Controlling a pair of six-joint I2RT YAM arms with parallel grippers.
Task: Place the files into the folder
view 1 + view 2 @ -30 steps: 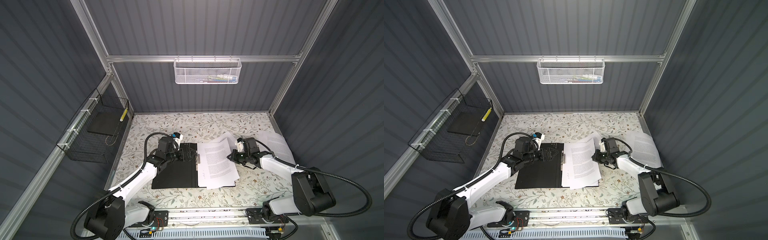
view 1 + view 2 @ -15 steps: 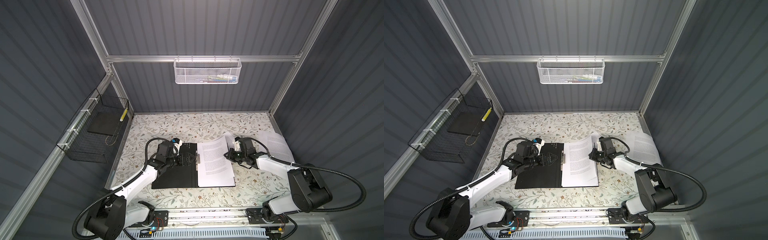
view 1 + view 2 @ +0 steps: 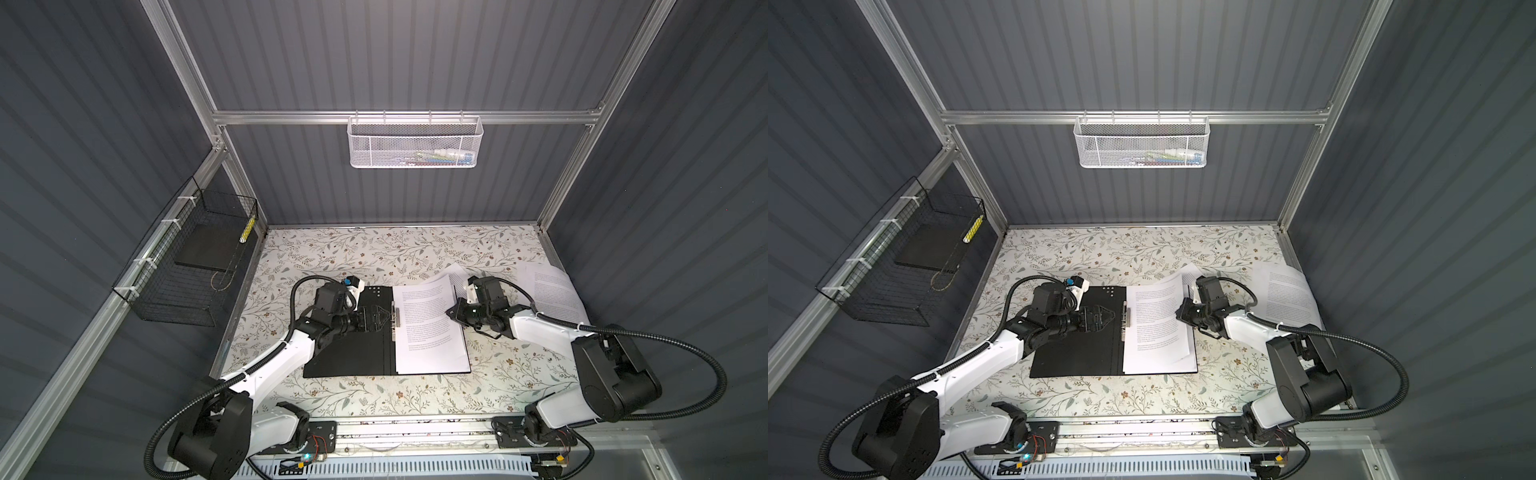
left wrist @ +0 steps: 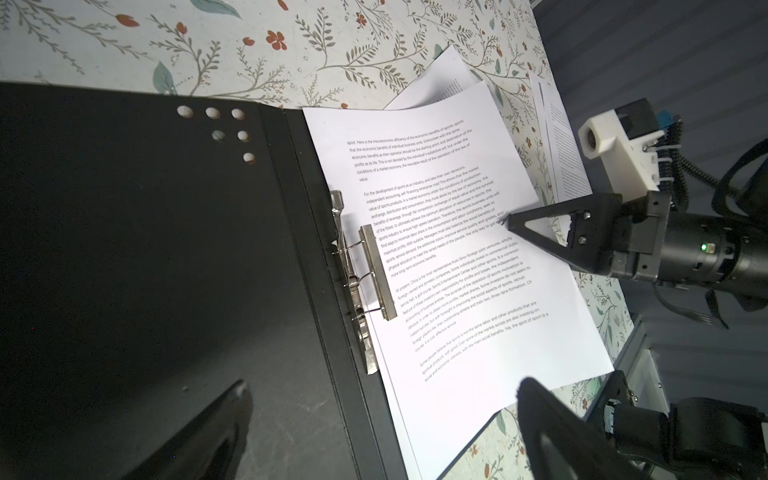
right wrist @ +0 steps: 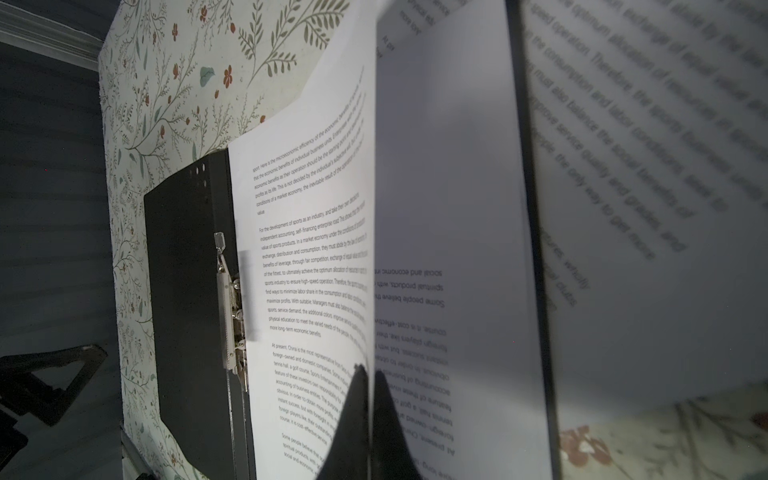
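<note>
The folder [image 3: 349, 357] [image 3: 1075, 357] lies open on the table, black inside up, with its metal spine clip [image 3: 394, 318] [image 4: 370, 270] raised. A stack of files [image 3: 428, 340] [image 3: 1158, 340] [image 4: 457, 291] covers its right half. My right gripper [image 3: 450, 312] [image 3: 1179, 313] [image 5: 369, 370] is shut on the right edge of the top sheet, which curls up off the stack. My left gripper [image 3: 386, 319] [image 3: 1108, 318] [image 4: 384, 386] hovers open over the folder's left half, beside the clip, holding nothing. More files [image 3: 552, 291] [image 3: 1287, 295] lie loose at the far right.
One more sheet [image 3: 457, 274] pokes out behind the folder's far right corner. A white mesh basket [image 3: 415, 141] hangs on the back wall. A black wire basket [image 3: 187, 266] on the left wall holds a dark slab [image 3: 203, 249]. The mounting rail [image 3: 399, 428] runs along the front edge.
The skewed sheets have been drawn square onto the folder's right half. My right gripper has moved left with the sheet edge. My left gripper has come down slightly.
</note>
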